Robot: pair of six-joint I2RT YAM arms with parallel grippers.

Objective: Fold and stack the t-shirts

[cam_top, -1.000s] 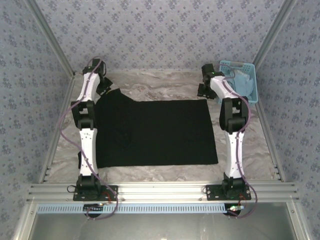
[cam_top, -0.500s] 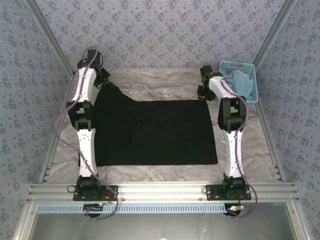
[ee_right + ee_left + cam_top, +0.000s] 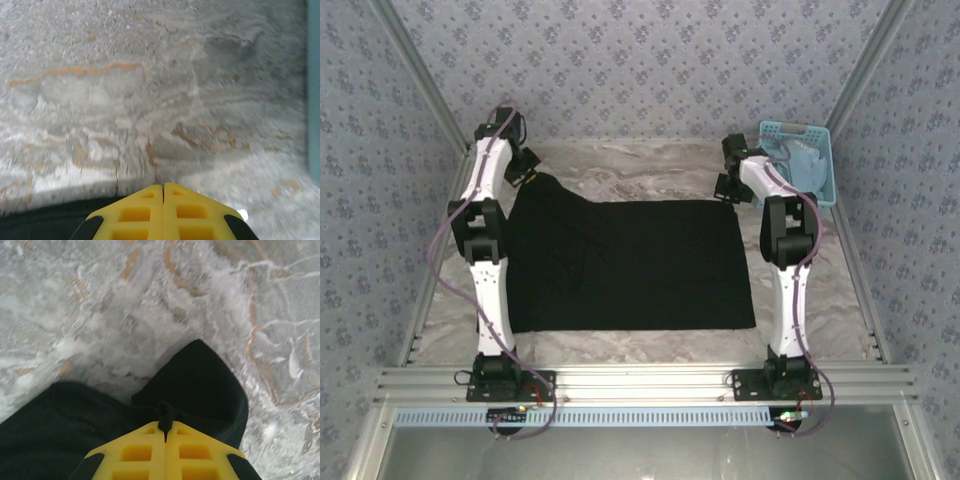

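Our left gripper (image 3: 165,431) pinches the far left corner of the t-shirt (image 3: 630,265) spread on the table (image 3: 650,170); our right gripper (image 3: 163,187) is pressed together by the far right corner, so we check its hold before lifting evenly

The left tool (image 3: 165,434) sits at the bottom edge, its two yellow fingers (image 3: 137,452) pressed together on a small pinch of black cloth. The shirt (image 3: 200,385) spreads from the lower left to a rounded lobe right of centre. Around it lies the blurred grey-white marbled bench (image 3: 150,300) with orange veins.
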